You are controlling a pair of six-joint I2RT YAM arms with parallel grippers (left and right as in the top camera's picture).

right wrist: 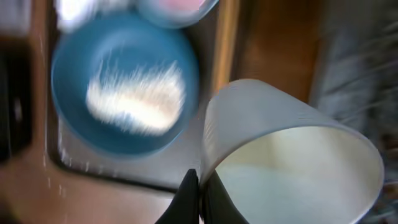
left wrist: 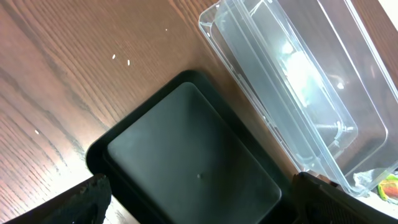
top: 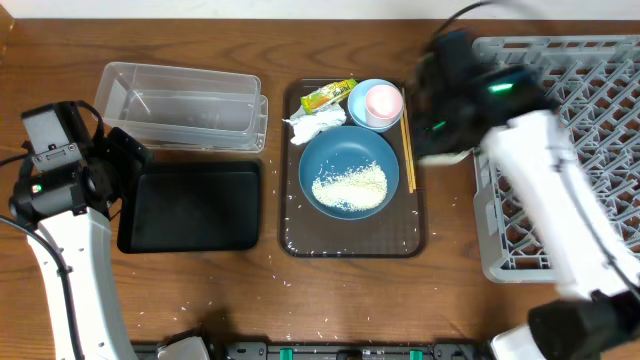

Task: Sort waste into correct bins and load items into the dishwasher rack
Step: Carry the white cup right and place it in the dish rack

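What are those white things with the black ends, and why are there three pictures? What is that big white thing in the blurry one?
The white things are two robot arms. One picture looks down from above the table; the other two come from small cameras on each arm's wrist.

From above you see a brown tray holding a dark blue plate with rice on it, a small light blue bowl, a crumpled napkin, a yellow-green wrapper and chopsticks. To its left lie a black tray and a clear tub. On the right is a grey dishwasher rack.

The left gripper hangs open over the black tray, holding nothing.

The big white thing is a cup. The right gripper is pinching its rim; that picture is blurred.
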